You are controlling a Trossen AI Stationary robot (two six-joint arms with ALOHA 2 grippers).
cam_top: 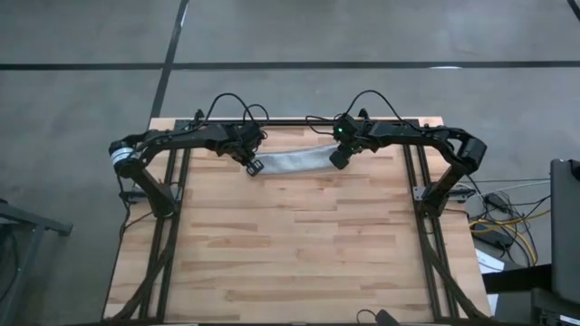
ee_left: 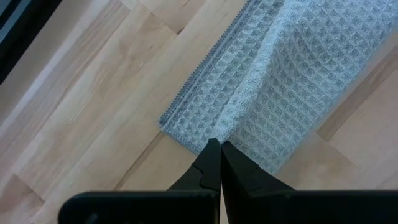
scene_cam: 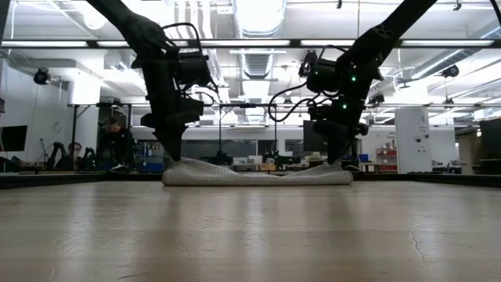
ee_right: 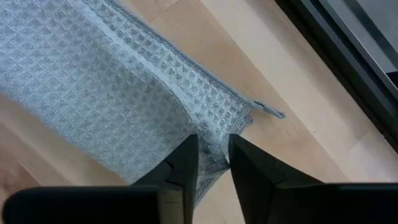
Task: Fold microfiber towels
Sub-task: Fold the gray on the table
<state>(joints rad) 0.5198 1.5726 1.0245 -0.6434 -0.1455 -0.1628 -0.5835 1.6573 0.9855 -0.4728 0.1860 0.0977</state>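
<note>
writing: no brand or readable lettering is showing on anything; only a small loose tag or thread end is sticking out at the towel's corner in the right wrist view.
table [cam_top: 290, 244]: pale wood planks are lying in butcher-block strips, with a dark frame running along the edges.
room: the low view is looking across into a wide workshop with bright ceiling strip lights, white walls and cluttered benches; a person [scene_cam: 117, 145] is sitting far back by them.
towel [cam_top: 294, 161]: the grey-blue waffle-weave cloth is lying folded into a narrow band at the far edge of the table, stretching between the two grippers, its underside resting on the wood and its upper layer raised at both grippers.
left gripper [ee_left: 220, 149]: its fingers are pressing together, pinching the towel's end at a corner, tips down at the table.
right gripper [ee_right: 212, 158]: it is standing at the towel's other end with its fingers parted, a bunched bit of cloth sitting in the gap; whether the pads are touching it, i cannot tell.
</note>
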